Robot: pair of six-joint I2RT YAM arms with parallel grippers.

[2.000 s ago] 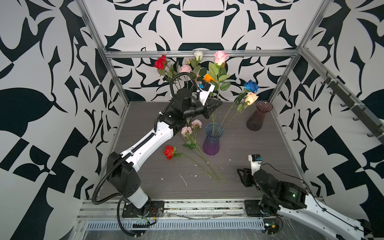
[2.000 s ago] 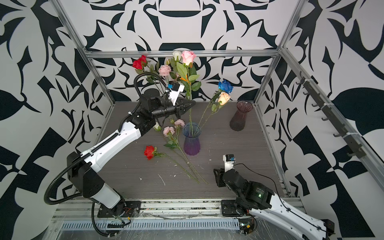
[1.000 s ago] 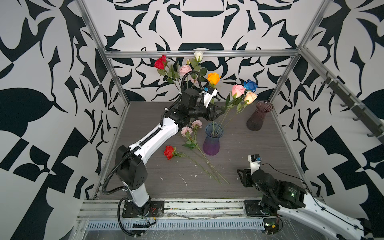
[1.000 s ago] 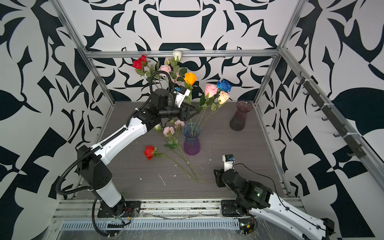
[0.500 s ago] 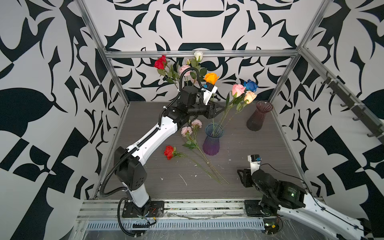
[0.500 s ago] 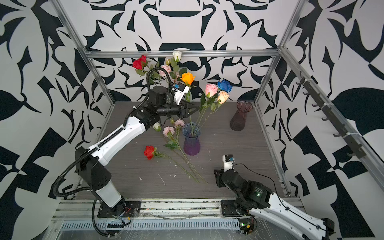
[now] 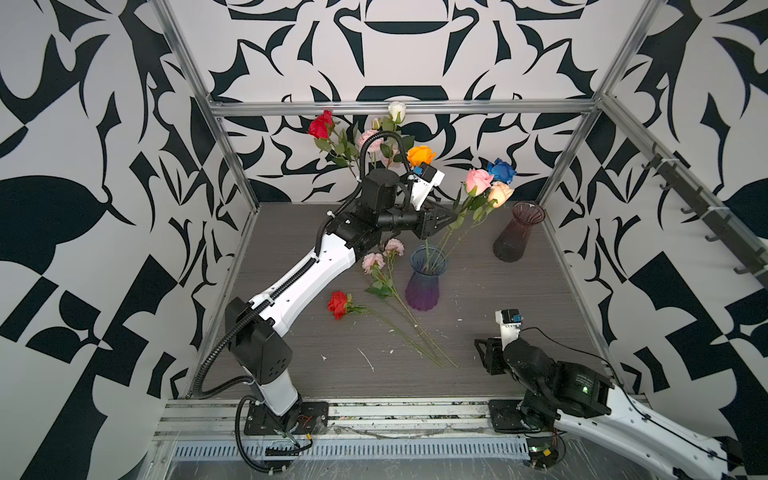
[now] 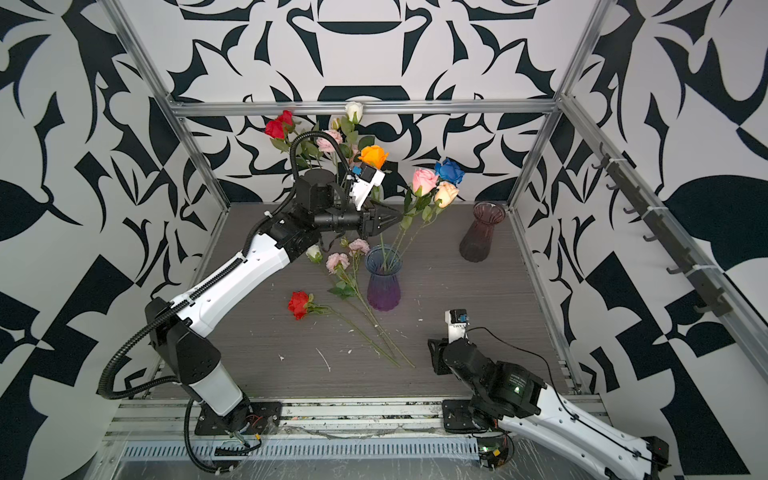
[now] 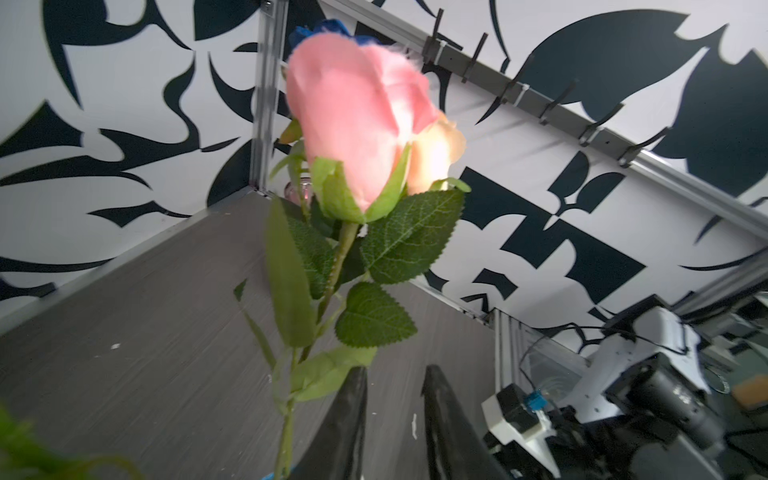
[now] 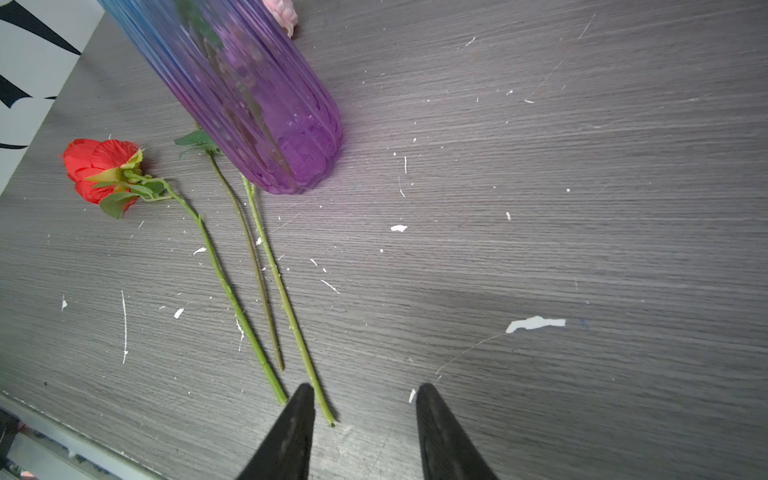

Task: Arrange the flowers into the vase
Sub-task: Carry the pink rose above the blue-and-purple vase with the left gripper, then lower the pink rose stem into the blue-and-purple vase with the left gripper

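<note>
Grey bench (image 7: pixel 519 299) first: the purple vase (image 7: pixel 424 286) stands upright mid-bench, with the pink rose (image 7: pixel 477 180), blue rose (image 7: pixel 502 169) and peach rose (image 7: pixel 500 193) leaning out of it. Left hand (image 9: pixel 395 370) hovers just beside the pink rose's stem, jaws narrowly parted, nothing between them. Right hand (image 10: pixel 361 386) sits low over the bench, jaws apart, empty. A red rose (image 7: pixel 337 303) and two pale pink blooms (image 7: pixel 376 262) lie beside the vase.

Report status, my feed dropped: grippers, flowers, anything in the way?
Left gripper open, empty, beside pink rose stem. Right gripper open, empty. Three roses in vase; red rose, two pink blooms on table. Nothing blocking.
</note>
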